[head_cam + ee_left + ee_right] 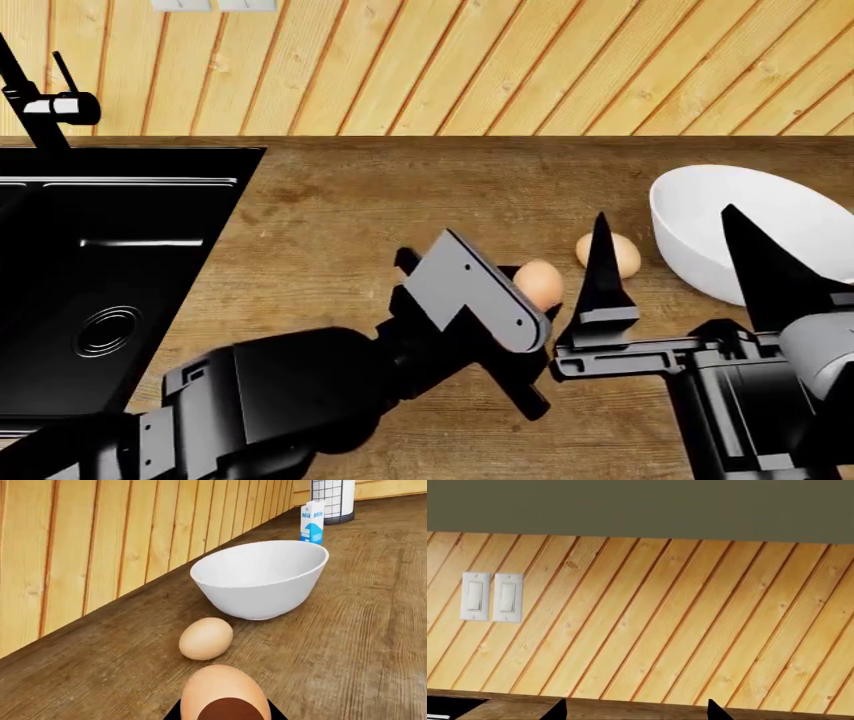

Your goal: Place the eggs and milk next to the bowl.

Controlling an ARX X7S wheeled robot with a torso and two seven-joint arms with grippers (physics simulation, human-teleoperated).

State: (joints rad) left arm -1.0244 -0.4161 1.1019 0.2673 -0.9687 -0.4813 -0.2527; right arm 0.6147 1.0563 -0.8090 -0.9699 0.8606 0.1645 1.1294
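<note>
The wooden desk [334, 230] ran along a plank wall, with a black sink [107, 270] set in at the left in the head view. The white bowl [747, 235] stood on the desk at the right; in the left wrist view the milk carton [312, 521] stood upright beyond the bowl, apart from it, near a wire-grid holder [333, 499].

The left gripper [531, 300] reached toward the bowl with its jaws pinching one egg [223, 690], which filled the near edge of its wrist view. The other egg [206, 638] lay on the desk just ahead of those jaws, between them and the bowl, close to the bowl's base but not visibly touching it, its long axis angled toward the bowl.

The right gripper [667, 290] hung over the desk beside the bowl with its jaws spread wide and empty, pointing at the wall.

Judging from this, the held egg only needed setting down short of its twin, and the carton, on the far side of the bowl, lay nearer the right arm.
</note>
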